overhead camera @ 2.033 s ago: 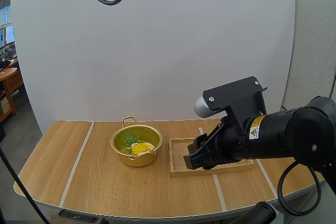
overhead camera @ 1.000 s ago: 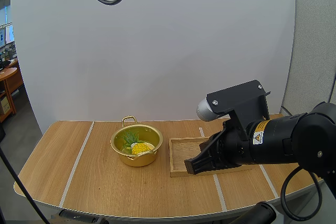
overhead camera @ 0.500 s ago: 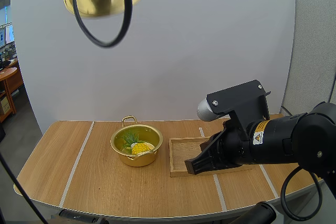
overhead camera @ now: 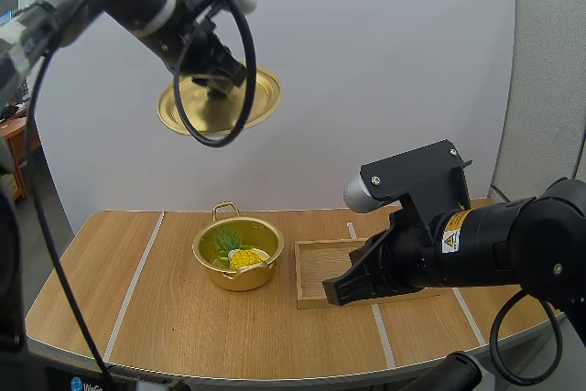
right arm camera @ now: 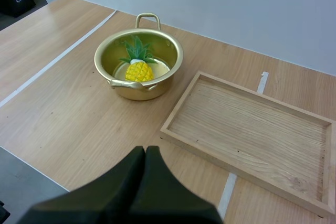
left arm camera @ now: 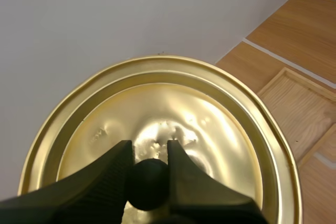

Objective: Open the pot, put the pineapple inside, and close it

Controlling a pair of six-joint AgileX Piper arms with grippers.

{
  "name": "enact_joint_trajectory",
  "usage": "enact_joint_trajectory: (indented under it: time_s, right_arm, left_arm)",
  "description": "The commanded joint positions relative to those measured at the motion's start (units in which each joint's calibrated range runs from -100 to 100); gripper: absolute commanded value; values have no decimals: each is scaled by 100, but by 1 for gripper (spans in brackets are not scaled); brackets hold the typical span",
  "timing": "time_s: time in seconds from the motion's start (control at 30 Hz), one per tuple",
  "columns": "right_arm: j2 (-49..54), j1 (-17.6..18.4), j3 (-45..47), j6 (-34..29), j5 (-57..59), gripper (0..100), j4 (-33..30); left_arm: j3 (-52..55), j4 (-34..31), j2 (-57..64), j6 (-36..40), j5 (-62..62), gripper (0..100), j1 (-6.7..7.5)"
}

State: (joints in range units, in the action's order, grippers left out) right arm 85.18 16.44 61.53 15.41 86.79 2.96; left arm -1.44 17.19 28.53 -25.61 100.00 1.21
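Observation:
A gold pot (overhead camera: 238,254) stands uncovered on the table with a yellow pineapple (overhead camera: 245,258) lying inside it; the pot (right arm camera: 138,64) and pineapple (right arm camera: 138,70) also show ahead of the right wrist. High above the pot hangs the gold lid (overhead camera: 220,100), my left gripper (overhead camera: 218,89) shut on its black knob. In the left wrist view the fingertips (left arm camera: 126,158) pinch that knob (left arm camera: 147,184) over the lid (left arm camera: 210,124). My right gripper (overhead camera: 331,295) hovers over the front left corner of the wooden tray (overhead camera: 316,263), fingers together as one dark wedge (right arm camera: 142,156).
The wooden tray (right arm camera: 252,129) lies empty to the right of the pot. Pale tape lines (overhead camera: 137,272) cross the tabletop. Bare wood stretches left of the pot and along the front edge.
My left arm has brought the lid down and rightward from the top of the view to above the pot. The right gripper closed earlier and has stayed over the tray's corner since.

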Motion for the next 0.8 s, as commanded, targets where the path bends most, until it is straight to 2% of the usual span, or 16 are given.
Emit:
enact_joint_trajectory:
  time_s: [0.0, 0.33, 0.5, 0.77]
  right_arm:
    - [59, -19, -17, 54, -8, 0, -23]
    - [59, -19, -17, 54, -8, 0, -23]
    - [59, -19, -17, 54, -8, 0, -23]
    - [59, -19, -17, 54, -11, 0, -35]
  left_arm:
    - [716, 653, -656, 54, 0, 0, -7]
    - [863, 643, -2107, 15, 0, 0, -7]
    - [1176, 633, -2344, -119, 0, 0, -7]
    - [2072, 633, -2344, -420, -1433, 0, -7]
